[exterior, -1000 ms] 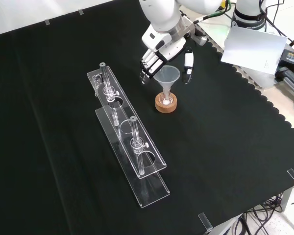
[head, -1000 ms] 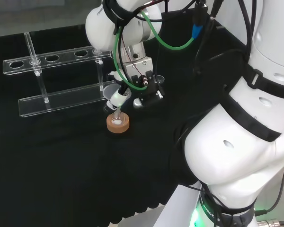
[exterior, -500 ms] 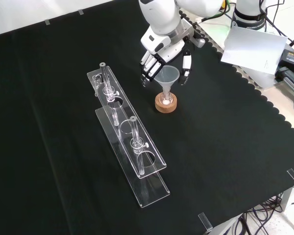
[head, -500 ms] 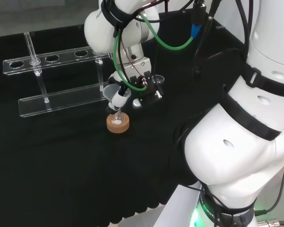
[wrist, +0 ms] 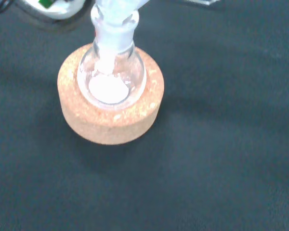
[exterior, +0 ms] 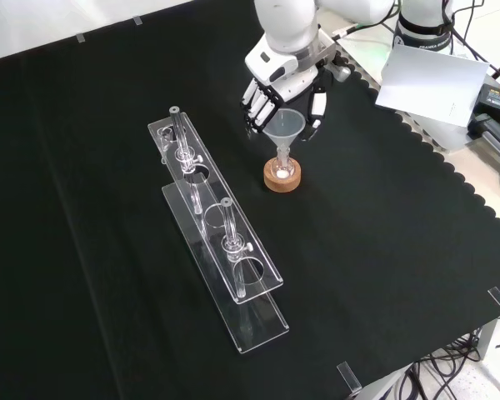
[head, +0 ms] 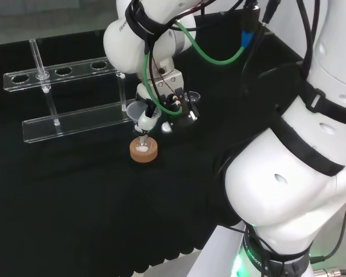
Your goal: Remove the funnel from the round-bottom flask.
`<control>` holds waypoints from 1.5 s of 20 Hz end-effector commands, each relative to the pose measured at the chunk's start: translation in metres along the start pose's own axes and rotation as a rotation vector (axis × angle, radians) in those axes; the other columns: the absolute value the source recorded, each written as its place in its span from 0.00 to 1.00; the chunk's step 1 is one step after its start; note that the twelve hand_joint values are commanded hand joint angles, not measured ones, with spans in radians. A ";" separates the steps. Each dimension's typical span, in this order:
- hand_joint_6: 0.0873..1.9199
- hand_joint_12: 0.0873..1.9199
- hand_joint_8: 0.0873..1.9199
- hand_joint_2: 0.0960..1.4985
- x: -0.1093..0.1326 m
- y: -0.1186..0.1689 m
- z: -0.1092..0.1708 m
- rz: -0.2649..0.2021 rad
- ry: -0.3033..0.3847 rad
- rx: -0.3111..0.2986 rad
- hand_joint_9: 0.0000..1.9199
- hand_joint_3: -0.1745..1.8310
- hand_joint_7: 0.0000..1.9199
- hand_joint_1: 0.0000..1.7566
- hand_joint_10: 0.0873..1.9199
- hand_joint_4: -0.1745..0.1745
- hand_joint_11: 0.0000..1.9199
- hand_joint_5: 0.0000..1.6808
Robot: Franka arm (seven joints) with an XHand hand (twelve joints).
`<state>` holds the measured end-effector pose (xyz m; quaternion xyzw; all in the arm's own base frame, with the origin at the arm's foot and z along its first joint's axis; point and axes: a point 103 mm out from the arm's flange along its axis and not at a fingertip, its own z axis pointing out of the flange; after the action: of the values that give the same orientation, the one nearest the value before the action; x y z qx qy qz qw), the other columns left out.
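A clear funnel (exterior: 285,127) stands upright with its stem in the neck of a small round-bottom flask (exterior: 282,165). The flask rests on a cork ring (exterior: 282,178). My hand (exterior: 280,77) hangs over them from the far side. Its fingers (exterior: 257,107) stand left of the funnel's cone and the thumb (exterior: 316,107) right of it, both close to the rim; I cannot tell if they touch. In the head view the hand (head: 167,109) is above the funnel (head: 139,109) and cork ring (head: 143,152). The wrist view shows the flask (wrist: 111,72), with white powder at its bottom, in the cork ring (wrist: 111,115).
A long clear two-tier test-tube rack (exterior: 221,233) with upright tubes stands left of the flask in the front view, and behind it in the head view (head: 69,118). A white sheet (exterior: 425,79) lies beyond the cloth's scalloped right edge.
The hand has shifted a little right in the front view and come nearer the funnel. Fingers and thumb now flank the cone more tightly. Funnel, flask and ring stay put.
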<state>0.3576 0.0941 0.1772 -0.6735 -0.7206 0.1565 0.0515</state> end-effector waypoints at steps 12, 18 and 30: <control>0.35 0.57 0.32 0.46 -0.002 -0.009 -0.020 -0.040 -0.035 -0.051 0.54 0.38 0.38 0.52 0.17 0.53 0.41 0.54; 0.36 0.56 0.32 0.46 -0.003 -0.013 -0.026 -0.041 -0.043 -0.061 0.55 0.38 0.39 0.53 0.16 0.55 0.41 0.55; 0.50 0.56 0.33 0.69 -0.014 -0.037 -0.075 -0.027 -0.054 -0.102 0.57 0.12 0.40 0.58 0.14 1.00 0.42 0.58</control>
<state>0.3488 0.0931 0.2387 -0.6585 -0.7398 0.1384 0.0041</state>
